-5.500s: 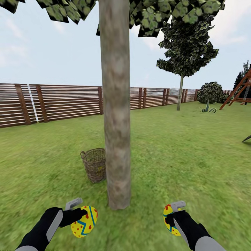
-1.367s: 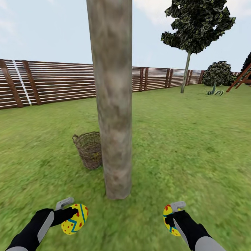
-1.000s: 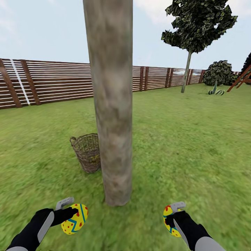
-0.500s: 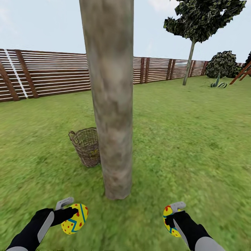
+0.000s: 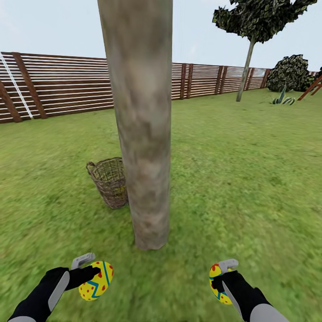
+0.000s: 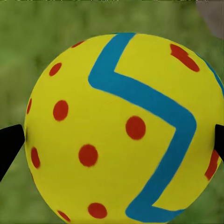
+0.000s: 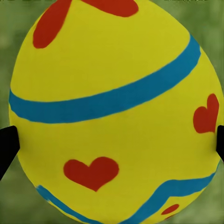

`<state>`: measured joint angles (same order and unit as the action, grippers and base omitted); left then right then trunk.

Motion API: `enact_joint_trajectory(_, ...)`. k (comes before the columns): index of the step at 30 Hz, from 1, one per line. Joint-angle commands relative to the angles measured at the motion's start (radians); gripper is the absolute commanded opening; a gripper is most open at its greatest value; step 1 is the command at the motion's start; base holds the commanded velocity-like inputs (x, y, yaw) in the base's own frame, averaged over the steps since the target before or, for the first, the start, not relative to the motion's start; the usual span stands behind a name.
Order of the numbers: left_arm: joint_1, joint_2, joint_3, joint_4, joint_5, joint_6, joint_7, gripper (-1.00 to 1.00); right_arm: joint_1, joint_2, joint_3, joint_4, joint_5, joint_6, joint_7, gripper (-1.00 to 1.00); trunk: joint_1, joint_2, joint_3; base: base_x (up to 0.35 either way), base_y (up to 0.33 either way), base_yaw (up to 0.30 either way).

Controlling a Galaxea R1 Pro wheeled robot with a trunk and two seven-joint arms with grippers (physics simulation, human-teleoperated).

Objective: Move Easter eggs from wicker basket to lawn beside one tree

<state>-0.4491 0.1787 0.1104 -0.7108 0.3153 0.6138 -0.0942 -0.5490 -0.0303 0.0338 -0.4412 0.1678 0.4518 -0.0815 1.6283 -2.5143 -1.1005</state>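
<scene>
The left gripper (image 5: 91, 268) is clenched on a yellow egg with a blue zigzag and red dots (image 5: 96, 281), held low above the lawn (image 5: 232, 179) at the near left; the left wrist view confirms the same zigzag egg (image 6: 122, 130) wedged between two dark fingers (image 6: 9, 147), grass blurred behind it. The right gripper (image 5: 221, 273) is clenched on a second yellow egg (image 5: 216, 281), carried at the near right; the right wrist view shows this egg (image 7: 114, 112) bearing teal bands, red hearts and a red flower mark, pinched at both sides by dark fingers (image 7: 7, 147). Both eggs are off the ground. The thick grey-brown trunk of the tree (image 5: 141, 125) stands directly ahead, between the two arms and beyond them. The wicker basket (image 5: 107, 181) sits upright on the grass just beside the trunk, on its far left, partly hidden by it; its contents cannot be made out. A brown slatted fence (image 5: 58, 82) closes the garden at the back, with a thin-trunked tree (image 5: 250, 40) and a shrub (image 5: 290, 74) far right.
</scene>
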Motion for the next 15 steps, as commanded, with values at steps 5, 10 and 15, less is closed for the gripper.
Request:
enact_joint_trajectory(5, 0.000, 0.001, 0.003, -0.001, 0.001, 0.006, -0.004, -1.00, 0.000, 0.000, 0.004, -0.001, 0.005, 0.007, 0.000, -1.00, 0.000, 0.000, -0.001, 0.295, 0.000, 0.000)
enact_joint_trajectory(10, 0.000, 0.001, 0.004, -0.001, 0.001, 0.006, -0.004, -1.00, 0.000, -0.001, 0.003, -0.001, 0.005, 0.006, 0.000, -1.00, 0.000, 0.000, -0.001, 0.271, 0.000, 0.000)
enact_joint_trajectory(15, 0.000, 0.001, 0.005, -0.001, 0.001, 0.006, -0.004, -1.00, 0.000, -0.004, 0.003, -0.003, 0.003, 0.004, 0.009, -1.00, 0.000, 0.000, -0.001, 0.015, 0.000, 0.000)
